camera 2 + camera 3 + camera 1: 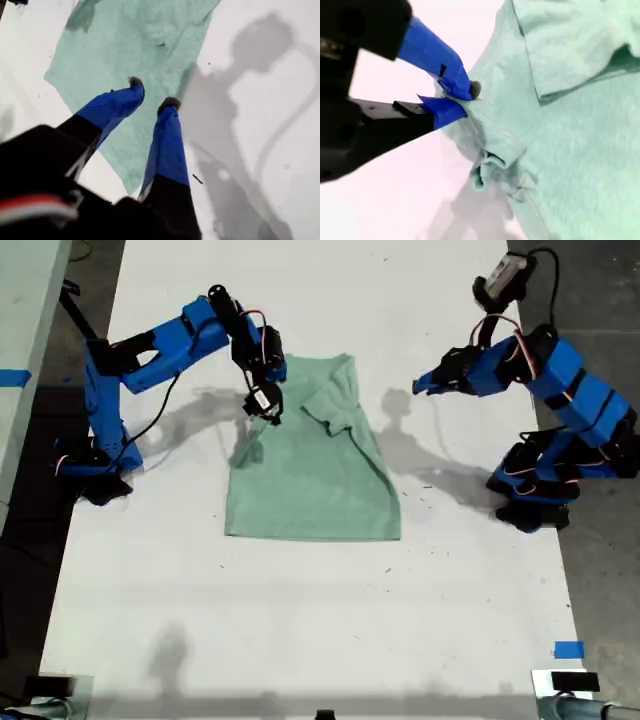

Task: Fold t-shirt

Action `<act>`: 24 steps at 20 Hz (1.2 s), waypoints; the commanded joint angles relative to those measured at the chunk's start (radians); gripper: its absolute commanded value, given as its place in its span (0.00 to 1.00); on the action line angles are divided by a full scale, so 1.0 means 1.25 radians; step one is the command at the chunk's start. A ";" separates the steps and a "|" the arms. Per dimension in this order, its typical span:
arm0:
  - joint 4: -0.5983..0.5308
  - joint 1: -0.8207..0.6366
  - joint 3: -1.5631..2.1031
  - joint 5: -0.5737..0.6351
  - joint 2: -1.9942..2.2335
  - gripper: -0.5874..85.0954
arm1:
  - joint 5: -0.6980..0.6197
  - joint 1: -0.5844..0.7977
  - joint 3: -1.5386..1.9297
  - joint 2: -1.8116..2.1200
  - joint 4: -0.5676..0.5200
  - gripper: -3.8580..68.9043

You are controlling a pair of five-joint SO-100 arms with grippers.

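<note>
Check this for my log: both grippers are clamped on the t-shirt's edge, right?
Not both. Only my second gripper is shut on the t-shirt, as the second wrist view shows. My first gripper is open above the shirt, holding nothing, per the first wrist view.

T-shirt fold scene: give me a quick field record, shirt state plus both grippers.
t-shirt: pale green, on white table, one sleeve folded inward
first gripper: open, above the shirt edge, holding nothing; arm at the exterior view's right
second gripper: shut on the shirt's edge, fabric bunched below; arm at the exterior view's left
fold: partial
</note>
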 commanded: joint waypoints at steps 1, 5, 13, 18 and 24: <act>-0.043 -0.066 -0.101 -0.015 -0.065 0.01 | 0.017 -0.009 0.017 0.066 0.005 0.20; -0.101 -0.126 -0.102 0.038 -0.125 0.19 | 0.034 -0.010 0.077 0.133 0.011 0.20; -0.144 -0.002 -0.099 0.229 0.048 0.37 | 0.044 -0.010 0.119 0.140 -0.023 0.21; 0.060 0.076 -0.012 0.231 0.268 0.37 | 0.059 -0.040 0.160 0.146 -0.001 0.20; 0.102 0.333 0.441 0.076 0.642 0.37 | 0.126 -0.263 0.244 0.164 0.029 0.29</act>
